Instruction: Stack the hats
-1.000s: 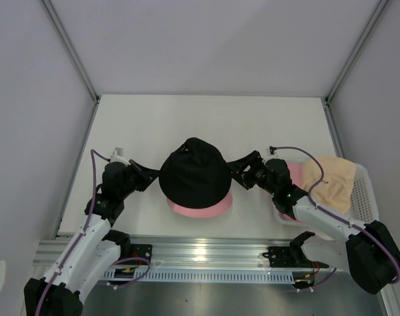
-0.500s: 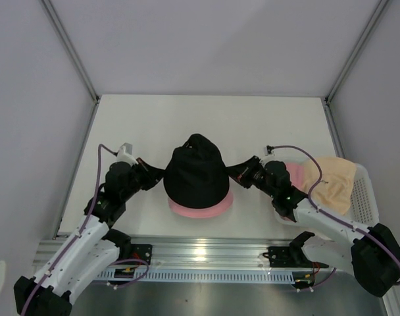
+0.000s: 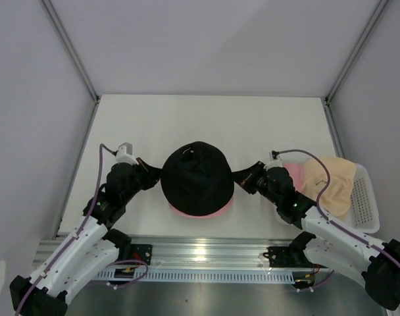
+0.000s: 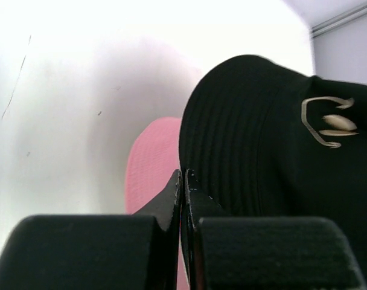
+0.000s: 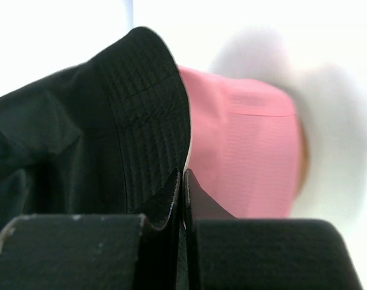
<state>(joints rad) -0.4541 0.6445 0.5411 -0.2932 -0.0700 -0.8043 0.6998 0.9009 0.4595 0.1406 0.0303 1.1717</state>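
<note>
A black hat [image 3: 197, 178] sits over a pink hat [image 3: 187, 212] in the middle of the table, so only the pink brim shows at its near edge. My left gripper [image 3: 155, 176] is shut on the black hat's left brim, and the left wrist view shows the gripper [image 4: 183, 175] pinched at that brim [image 4: 232, 157] with pink [image 4: 150, 163] beside it. My right gripper [image 3: 239, 179] is shut on the right brim; the right wrist view shows the gripper [image 5: 182, 175] closed between the black fabric [image 5: 129, 121] and the pink hat [image 5: 244, 151]. A beige hat [image 3: 331, 181] lies at the right.
The beige hat rests in a white perforated basket [image 3: 364, 197] at the table's right edge, close behind my right arm. A pink patch [image 3: 293, 174] shows at the basket's left end. Grey walls enclose the table on three sides.
The black hat has come down from a raised, peaked shape and now spreads wider over the pink one. My right gripper has shut on its brim. Both wrists have shifted slightly.
</note>
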